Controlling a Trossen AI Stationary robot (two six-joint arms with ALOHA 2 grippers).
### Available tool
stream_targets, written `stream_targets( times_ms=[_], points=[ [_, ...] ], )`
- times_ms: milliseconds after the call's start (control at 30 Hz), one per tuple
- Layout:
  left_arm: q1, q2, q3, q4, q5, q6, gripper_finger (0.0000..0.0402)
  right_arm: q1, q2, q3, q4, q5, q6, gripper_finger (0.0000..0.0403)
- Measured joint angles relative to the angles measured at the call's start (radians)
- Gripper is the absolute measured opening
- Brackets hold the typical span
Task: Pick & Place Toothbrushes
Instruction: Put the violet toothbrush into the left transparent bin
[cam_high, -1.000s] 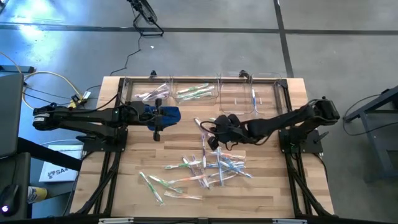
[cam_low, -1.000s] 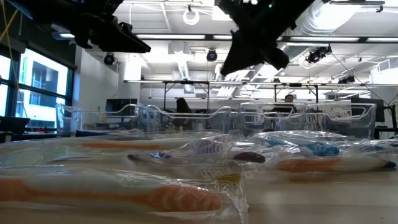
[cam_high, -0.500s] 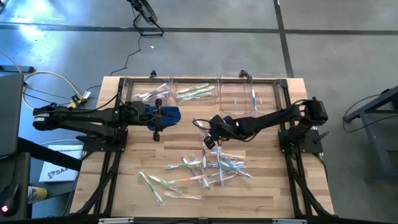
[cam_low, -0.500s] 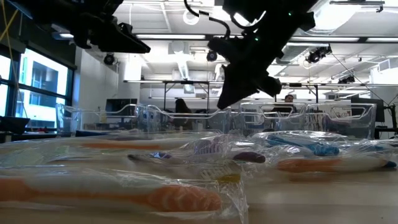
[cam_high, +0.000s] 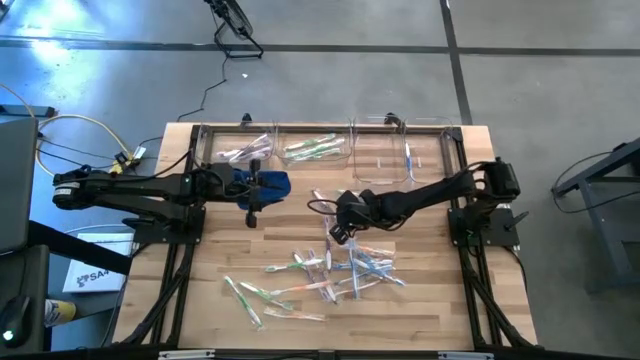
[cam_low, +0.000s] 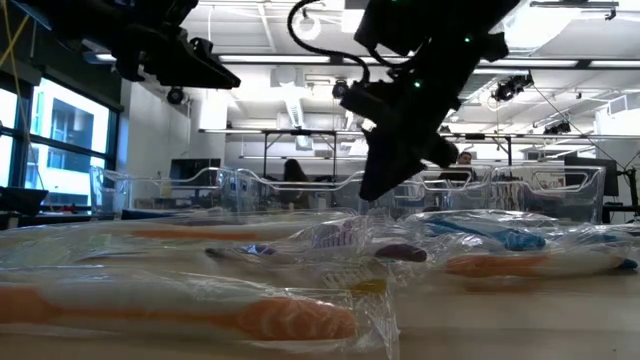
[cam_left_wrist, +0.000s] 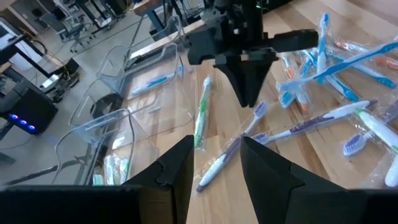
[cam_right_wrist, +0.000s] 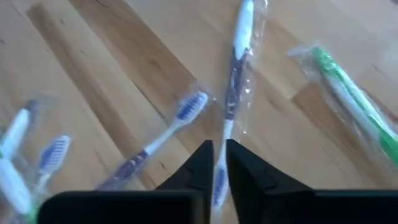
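Observation:
Many wrapped toothbrushes (cam_high: 335, 270) lie loose on the wooden table (cam_high: 220, 250), their handles green, blue, purple and orange. My right gripper (cam_high: 335, 230) slants down over the far edge of that pile. In the right wrist view its fingers (cam_right_wrist: 221, 163) are open by a narrow gap, just above a purple-and-white wrapped toothbrush (cam_right_wrist: 235, 68) that runs into the gap; whether they touch it does not show. A green toothbrush (cam_right_wrist: 348, 99) lies beside it. My left gripper (cam_high: 280, 184) hangs open over the table's left half with nothing between its fingers (cam_left_wrist: 214, 171).
Three clear bins (cam_high: 315, 150) stand in a row along the far edge, the left and middle ones holding a few toothbrushes each, the right one only one. A blue cloth-like patch (cam_high: 268, 183) shows at the left gripper. Bare wood lies at the table's left and near right. People sit in the room beyond (cam_low: 295, 170).
My right gripper has sunk toward the table and tipped steeper, shifting a little toward the table's left and near edge, down onto the far side of the toothbrush pile. The toothbrushes have not moved.

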Motion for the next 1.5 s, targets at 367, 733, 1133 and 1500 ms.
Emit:
stream_targets(
  times_ms=[367,733,1133,1500],
  points=[
    [0.000,0.000,0.000,-0.001,0.000,0.000,0.0127,0.002,0.036,0.003,-0.008,-0.009,0.087,0.0148],
    [0.000,0.000,0.000,-0.001,0.000,-0.001,0.0127,0.007,0.079,0.001,-0.017,-0.035,0.091,0.0138],
    [0.000,0.000,0.000,0.001,0.000,-0.001,0.0127,0.015,0.085,0.001,-0.087,-0.031,0.117,0.0138],
    [0.000,0.000,0.000,0.000,-0.001,-0.001,0.0127,0.015,0.085,0.001,-0.100,-0.034,0.117,0.0094]
  ],
)
